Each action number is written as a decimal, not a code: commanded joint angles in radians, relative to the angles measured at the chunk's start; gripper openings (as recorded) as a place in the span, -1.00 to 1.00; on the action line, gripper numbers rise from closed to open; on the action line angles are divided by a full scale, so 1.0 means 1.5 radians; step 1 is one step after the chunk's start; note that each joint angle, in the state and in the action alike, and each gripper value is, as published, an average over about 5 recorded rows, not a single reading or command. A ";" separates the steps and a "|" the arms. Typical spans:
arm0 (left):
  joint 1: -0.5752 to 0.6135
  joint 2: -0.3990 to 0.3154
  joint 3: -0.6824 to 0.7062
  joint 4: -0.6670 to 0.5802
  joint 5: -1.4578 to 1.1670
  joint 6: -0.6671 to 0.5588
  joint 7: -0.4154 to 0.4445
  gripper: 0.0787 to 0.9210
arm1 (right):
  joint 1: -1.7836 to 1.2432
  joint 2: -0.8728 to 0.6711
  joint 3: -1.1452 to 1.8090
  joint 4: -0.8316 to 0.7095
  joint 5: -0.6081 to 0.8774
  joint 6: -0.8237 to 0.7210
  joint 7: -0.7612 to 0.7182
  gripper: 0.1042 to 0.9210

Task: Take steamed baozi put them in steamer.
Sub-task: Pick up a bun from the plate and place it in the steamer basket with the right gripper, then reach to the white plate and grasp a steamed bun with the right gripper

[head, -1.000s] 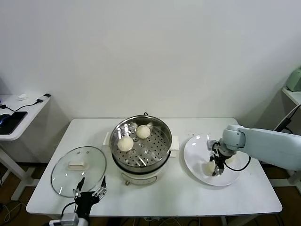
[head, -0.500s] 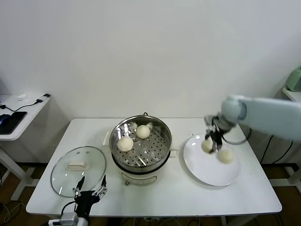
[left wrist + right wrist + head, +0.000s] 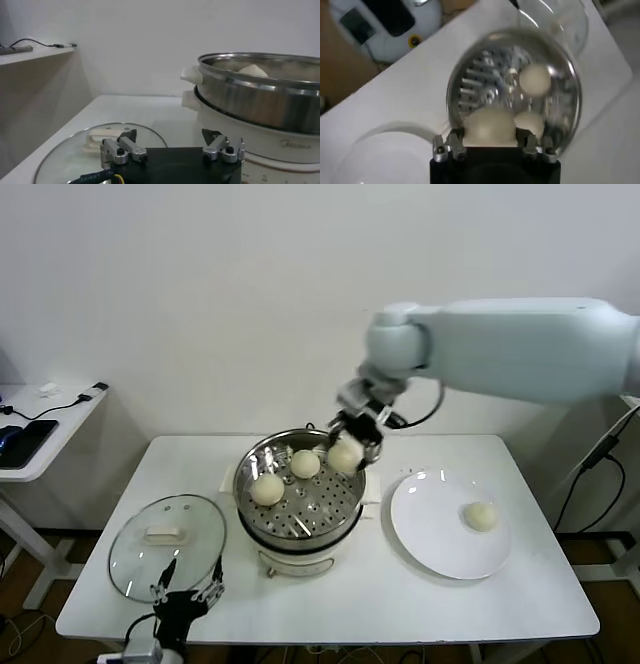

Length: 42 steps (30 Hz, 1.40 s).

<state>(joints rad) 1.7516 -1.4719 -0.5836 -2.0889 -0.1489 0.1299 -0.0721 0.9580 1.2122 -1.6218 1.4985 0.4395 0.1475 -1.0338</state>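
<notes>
- We see the steamer [image 3: 300, 494] at the centre of the table [image 3: 330, 599]; its perforated tray holds two baozi, one [image 3: 267, 489] at 9 o'clock and one [image 3: 304, 463] at 12 o'clock.
- We see a third baozi, the held baozi [image 3: 345, 455], clamped between the fingers of the right gripper [image 3: 352, 446] above the steamer's rim at 2 o'clock; the jaws are closed onto its sides, as the right wrist view confirms [image 3: 490, 127].
- We note the white plate [image 3: 430, 534] at 3 o'clock from the steamer, carrying one remaining baozi [image 3: 481, 515] toward its right side.
- We note the glass lid [image 3: 167, 545] lying flat on the table at 8 o'clock from the steamer, with its white handle up.
- We find the left gripper [image 3: 188, 593] at the table's near edge, just beside the lid, jaws spread wide and holding nothing.
- A side table [image 3: 40, 419] with cables stands at far left, well apart.
</notes>
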 commanded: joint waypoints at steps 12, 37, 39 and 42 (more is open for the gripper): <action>0.005 -0.002 -0.004 -0.003 -0.001 -0.005 -0.003 0.77 | -0.218 0.125 0.030 -0.072 -0.335 0.198 0.081 0.41; 0.011 -0.007 0.002 -0.014 0.005 -0.007 -0.001 0.77 | -0.003 0.056 -0.014 -0.128 0.003 0.220 -0.025 0.76; 0.011 -0.008 0.002 -0.014 0.006 -0.008 -0.001 0.77 | 0.029 0.020 -0.043 -0.143 0.045 0.205 -0.023 0.76; 0.012 -0.008 0.002 -0.015 0.006 -0.009 -0.002 0.77 | 0.079 -0.057 -0.098 -0.147 0.106 0.116 -0.016 0.76</action>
<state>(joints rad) 1.7674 -1.4835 -0.5810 -2.1108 -0.1414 0.1189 -0.0743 0.8562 1.3177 -1.6279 1.3209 0.3011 0.4484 -1.0166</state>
